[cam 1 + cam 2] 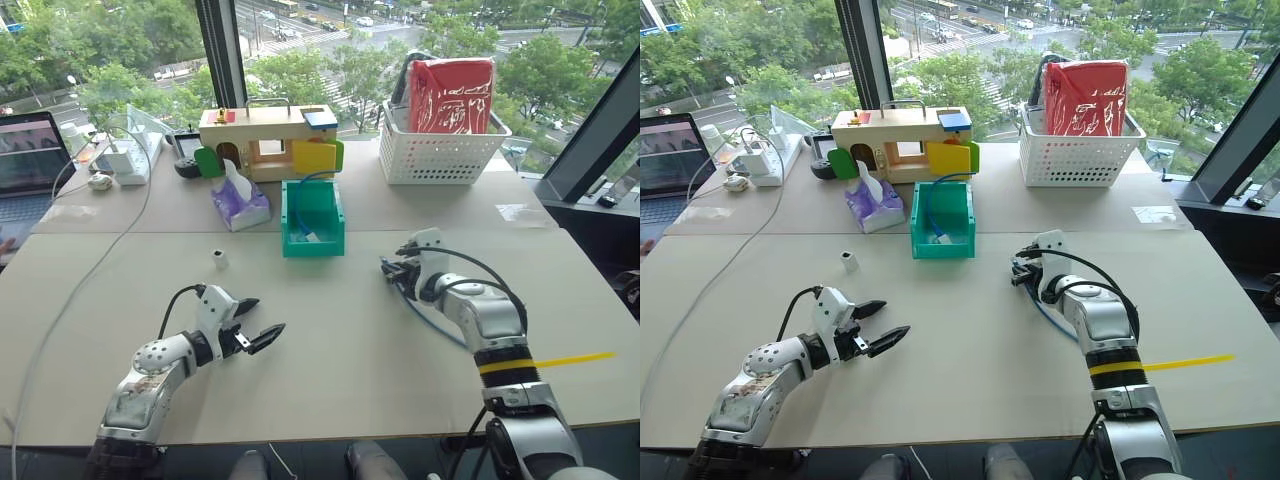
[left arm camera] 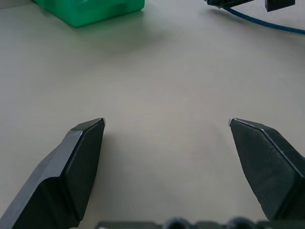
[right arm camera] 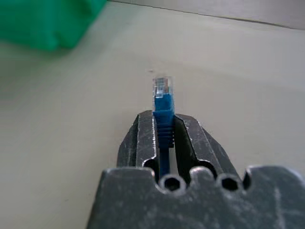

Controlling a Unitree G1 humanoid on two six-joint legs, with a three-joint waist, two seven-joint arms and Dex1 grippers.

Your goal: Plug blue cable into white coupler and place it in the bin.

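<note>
- I am seeing my right gripper (image 3: 163,125) pinching the blue cable (image 3: 163,110) just behind its clear plug, which is sticking out past the fingertips; the jaws are standing narrow, clamped on the plug's blue boot.
- From the head camera, the rest of the blue cable (image 1: 428,324) is trailing back along the table (image 1: 340,350) under my right forearm.
- My left gripper (image 1: 256,323) is hovering low over the table with its fingers (image 2: 78,157) spread wide, holding nothing and touching nothing that I can make out.
- The white coupler (image 1: 219,259) is standing alone on the table, ahead of my left gripper and well apart from it, and off to the left of the bin.
- The bin (image 1: 312,244) is sitting near the middle of the table, between the two grippers and further out, with nothing lying between it and my right gripper.
- Inside the bin I am seeing something thin and blue curling up over the back edge, with a small pale item on the floor; I cannot tell exactly what they are.
- Just left of the bin a purple tissue pack (image 1: 240,201) is lying, and behind both a wooden toy house (image 1: 268,140) is standing.
- A white lattice basket (image 1: 441,150) is sitting further back on the right, holding a red bag (image 1: 450,95).
- A long white cord (image 1: 70,290) is running across the left side of the table, and a laptop (image 1: 30,160) is sitting at the far left edge.
</note>
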